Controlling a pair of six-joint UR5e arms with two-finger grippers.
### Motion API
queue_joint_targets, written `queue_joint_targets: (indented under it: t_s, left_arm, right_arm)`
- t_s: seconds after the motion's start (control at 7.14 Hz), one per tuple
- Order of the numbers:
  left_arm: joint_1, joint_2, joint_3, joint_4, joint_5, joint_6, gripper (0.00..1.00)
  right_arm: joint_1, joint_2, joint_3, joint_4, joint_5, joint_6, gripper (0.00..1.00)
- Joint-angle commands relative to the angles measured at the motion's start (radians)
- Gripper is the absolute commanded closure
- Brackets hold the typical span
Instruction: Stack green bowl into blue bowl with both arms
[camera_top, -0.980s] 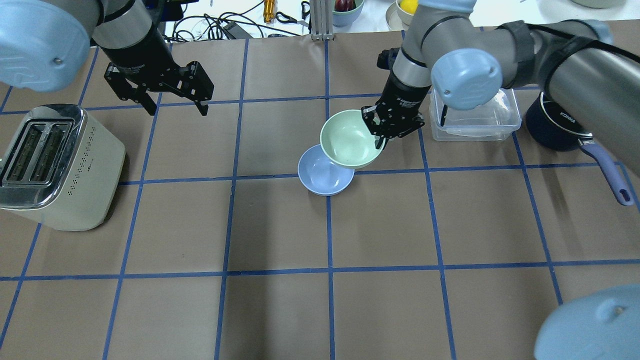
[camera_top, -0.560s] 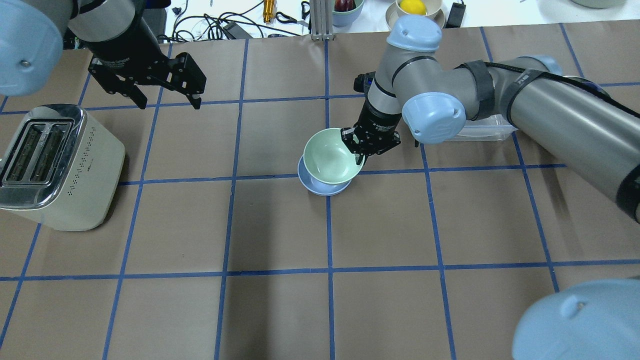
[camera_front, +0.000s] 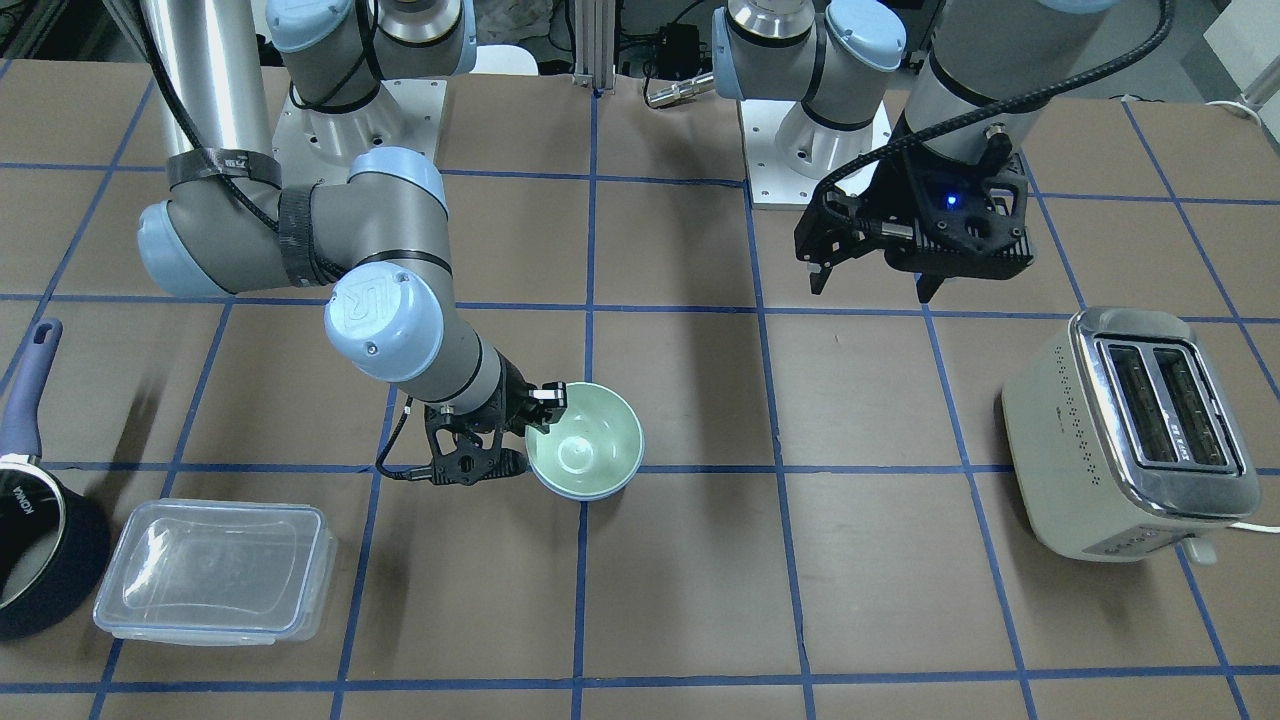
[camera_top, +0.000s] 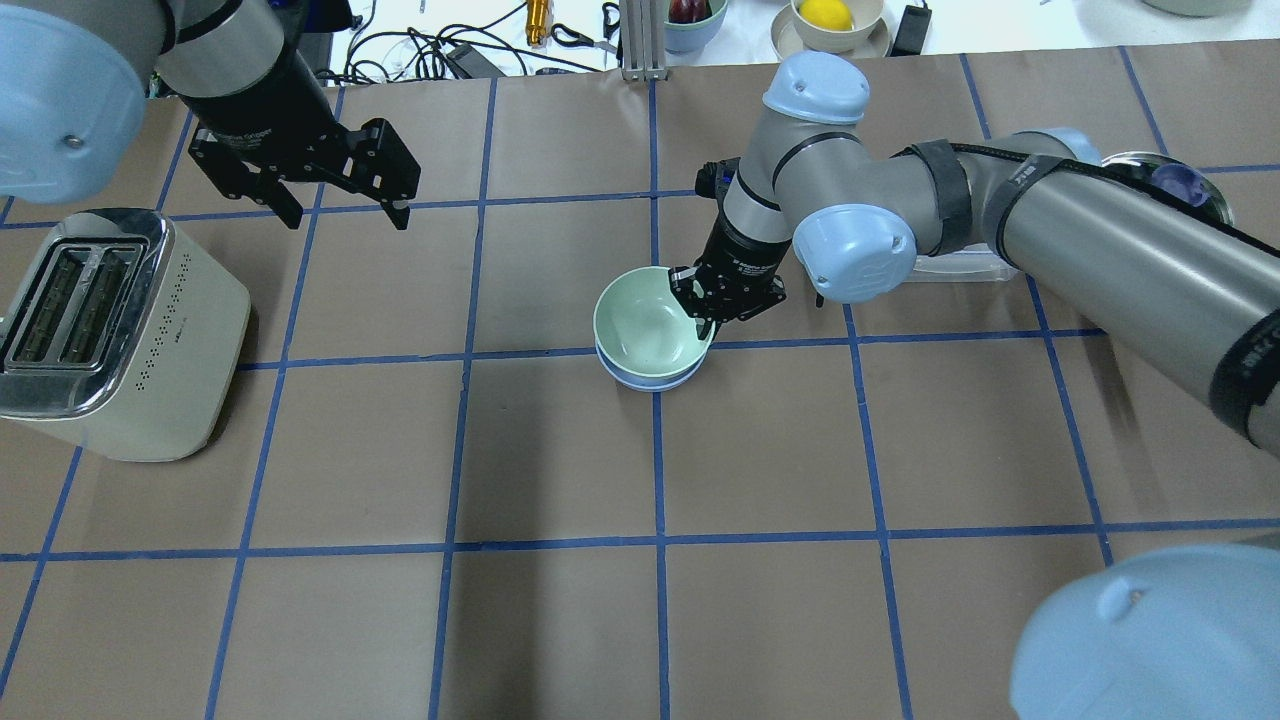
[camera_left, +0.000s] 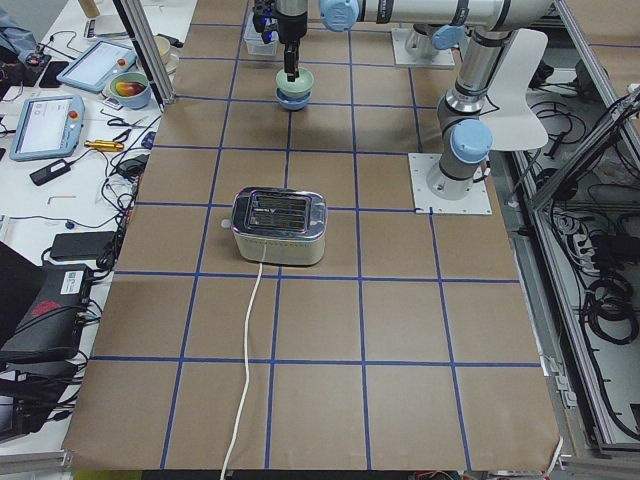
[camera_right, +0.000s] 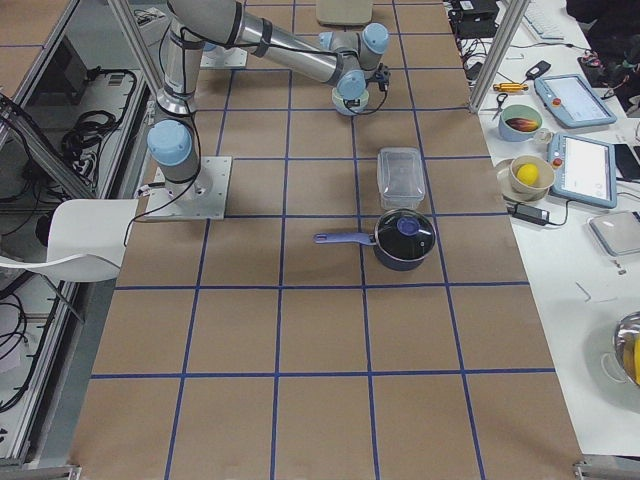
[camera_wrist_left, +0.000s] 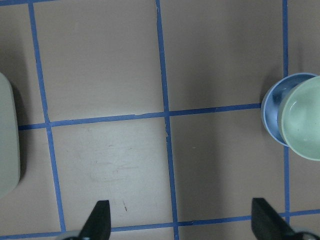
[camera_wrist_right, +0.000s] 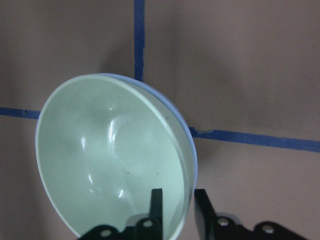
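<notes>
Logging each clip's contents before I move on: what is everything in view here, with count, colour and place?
green bowl: one, pale mint, sitting in the blue bowl near the table's centre
blue bowl: one, periwinkle, under the green bowl, only its rim showing
toaster: one, cream and chrome, on the robot's left side
clear container: one, transparent, on the robot's right side
saucepan: one, navy with a blue handle, beside the clear container
lemon: one, yellow, in a bowl on the white bench
table: one, brown with blue grid lines
left gripper: one, black, open, above the table near the toaster
right gripper: one, black, just opening at the green bowl's rim
</notes>
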Motion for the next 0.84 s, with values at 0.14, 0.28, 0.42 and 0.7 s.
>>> queue_joint_targets:
  t_s: [0.14, 0.28, 0.42, 0.7]
  left_arm:
    - [-0.001, 0.004, -0.002, 0.006, 0.002, 0.007, 0.0]
    - [-0.001, 0.001, 0.006, 0.014, 0.0, 0.006, 0.0]
    - [0.002, 0.001, 0.01, 0.021, -0.001, 0.006, 0.0]
    - [0.002, 0.01, -0.002, 0.021, 0.0, 0.003, 0.0]
  right_arm:
    - [-0.035, -0.061, -0.046, -0.001, -0.076, 0.004, 0.0]
    - [-0.076, -0.113, -0.076, 0.14, -0.101, 0.002, 0.0]
    - [-0.125, -0.17, -0.097, 0.236, -0.151, -0.008, 0.0]
    - [-0.185, -0.288, -0.1, 0.414, -0.259, -0.015, 0.0]
